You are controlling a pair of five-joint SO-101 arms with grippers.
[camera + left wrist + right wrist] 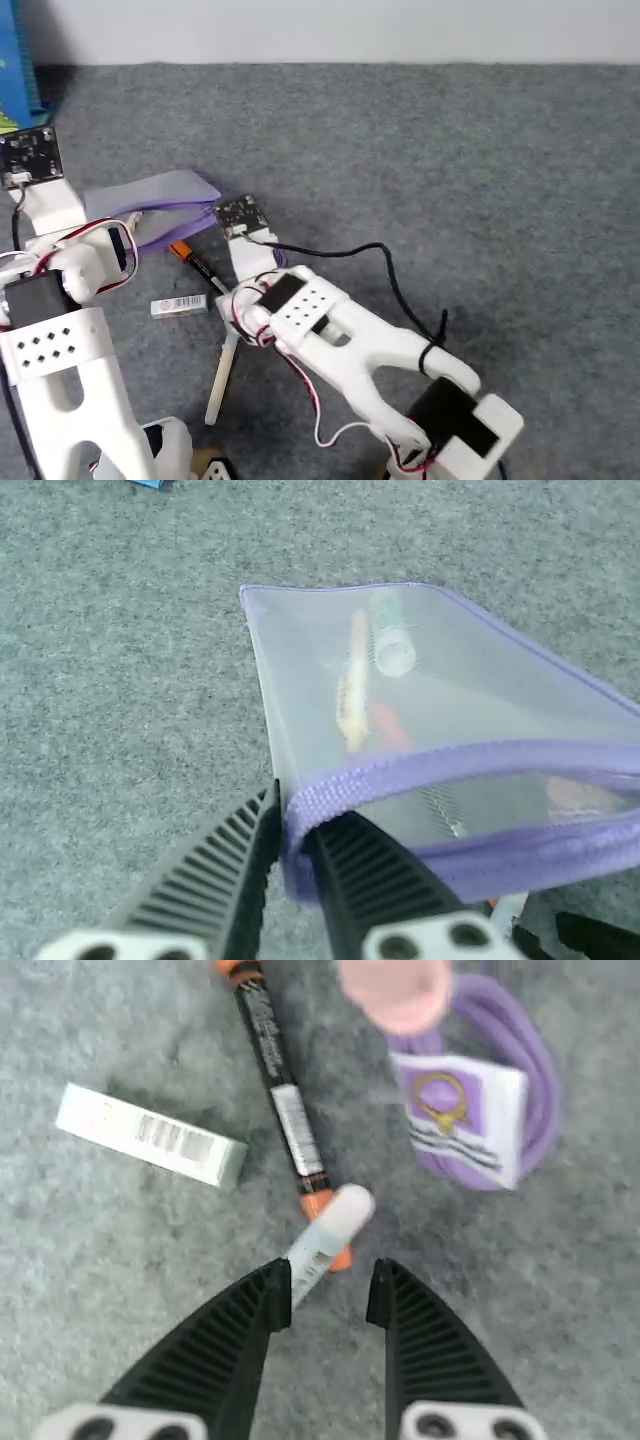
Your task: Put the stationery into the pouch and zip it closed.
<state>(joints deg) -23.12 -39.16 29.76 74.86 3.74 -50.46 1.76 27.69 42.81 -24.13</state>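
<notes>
Shows the left hand (290, 818) closed on the purple zip edge of the pouch (430, 680), at one corner of the mouth. Judged to be lifting and steadying that edge so as to keep the mouth gaping for loading. Note, behind the clear wall and so apparently already inside, an orange pen (350, 685) and a green-and-white tube (390, 640).

Shows the right hand (330, 1285) open and pointed down at the tabletop (480, 150), jaws set either side of the tip of a white pen (325, 1232), with a gap showing on one side. Judged poised for a pick, not yet gripping.

Note the white pen's tip lying across the orange end of a black pen (280, 1110), touching it; likely to drag or roll that pen on closing or lifting. Note the box (150, 1140), barcoded, just beside the black pen and apart from the jaws.

Note the pouch's label (460, 1115) to the right of the black pen's middle, and beside it a pink shape (395, 990), too blurred to identify.

Seen from above: the pouch on the tabletop between the two arms, black pen and box between it and the white pen, all but the box partly overhung by the right arm. Also a blue object (15, 80) at the far edge, well apart.
</notes>
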